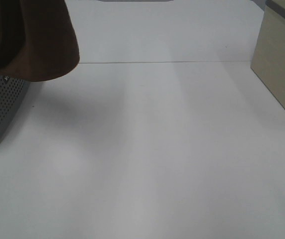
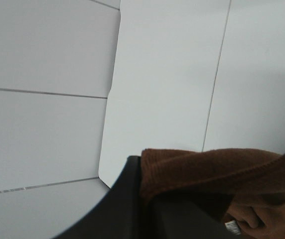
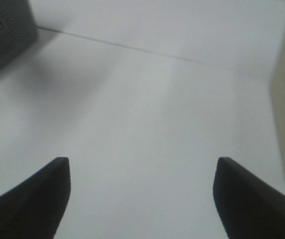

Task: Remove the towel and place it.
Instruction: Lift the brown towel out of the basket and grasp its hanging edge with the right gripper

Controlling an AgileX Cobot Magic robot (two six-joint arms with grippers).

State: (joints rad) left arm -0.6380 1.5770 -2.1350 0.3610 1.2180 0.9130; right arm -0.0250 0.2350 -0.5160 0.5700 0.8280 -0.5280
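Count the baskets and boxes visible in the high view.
2: a grey perforated basket at the left edge, partly behind the hanging brown towel, and a beige box at the right edge. Both are cropped, so more may sit out of frame.

A plain white table fills the view, with a thin seam running across it toward the back. A grey perforated basket stands at its left side. A beige box stands at the far right.

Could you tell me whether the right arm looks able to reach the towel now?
Probably yes: the right gripper is open, and bare table lies between it and the towel hanging over the basket.
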